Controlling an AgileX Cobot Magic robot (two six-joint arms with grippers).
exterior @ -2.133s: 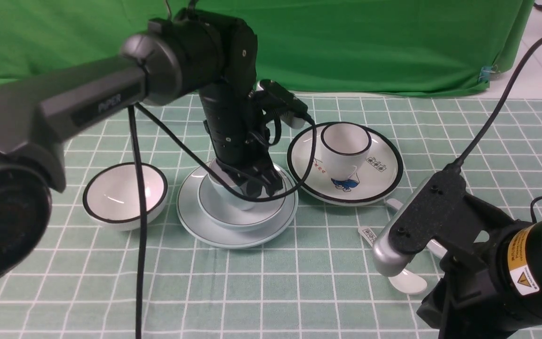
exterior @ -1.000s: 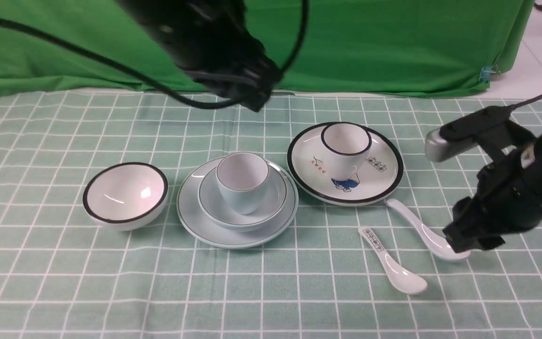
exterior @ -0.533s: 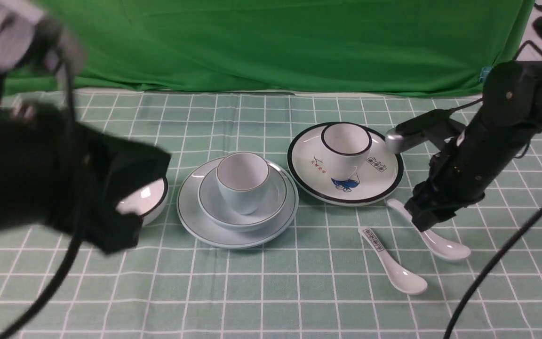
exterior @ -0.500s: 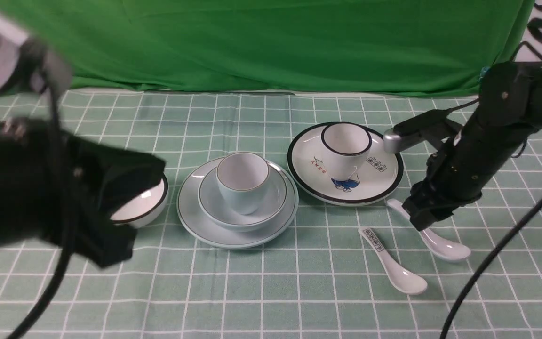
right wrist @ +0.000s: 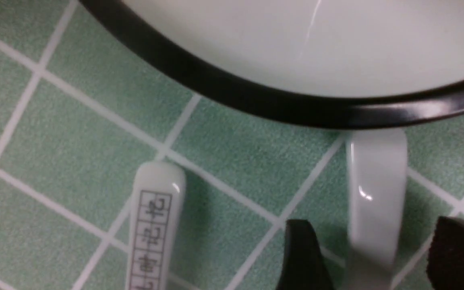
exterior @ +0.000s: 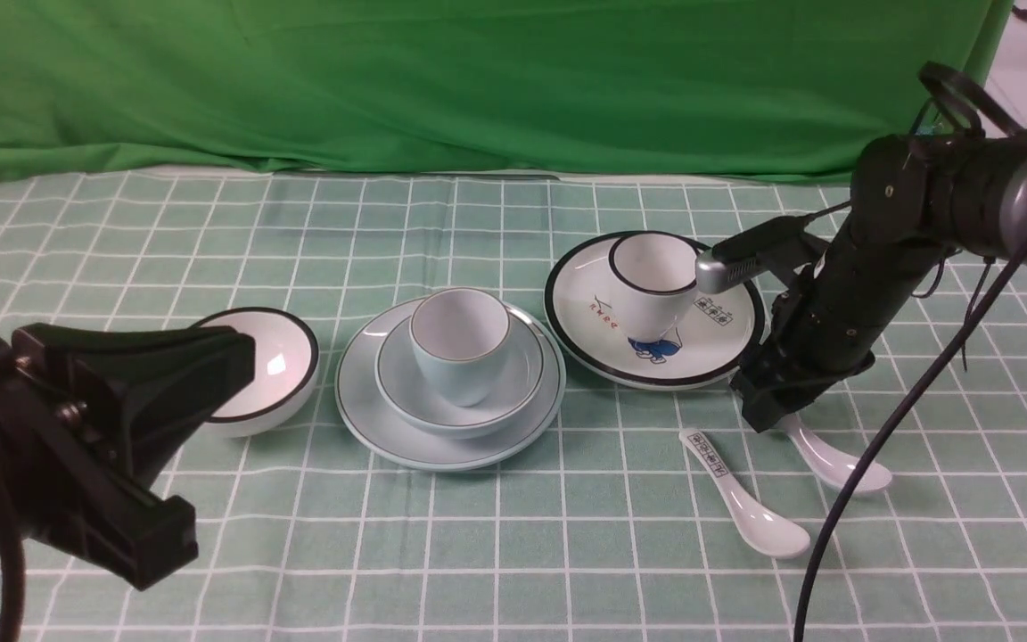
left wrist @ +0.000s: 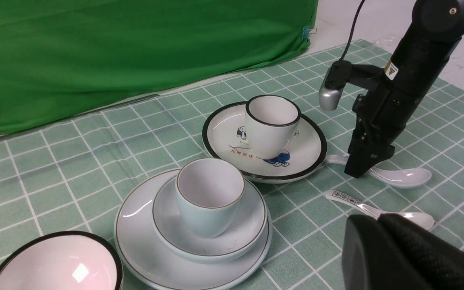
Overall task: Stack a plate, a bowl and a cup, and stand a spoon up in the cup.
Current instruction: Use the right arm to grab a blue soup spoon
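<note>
Lying on the green checked tablecloth (exterior: 513, 553) with its handle tip at the black-rimmed plate (exterior: 585, 343), the plain spoon (exterior: 834, 459) sits between the parted jaws of the right gripper (exterior: 761, 417), one finger on each side. The cup (exterior: 460, 343) stands in the bowl (exterior: 478, 406) on the plate (exterior: 389, 428) at mid-table, and the left gripper (left wrist: 379, 225) hangs at front left, jaws pressed together and empty. Two spoons, two cups, two bowls and two plates are set out before a green backdrop (exterior: 478, 80).
</note>
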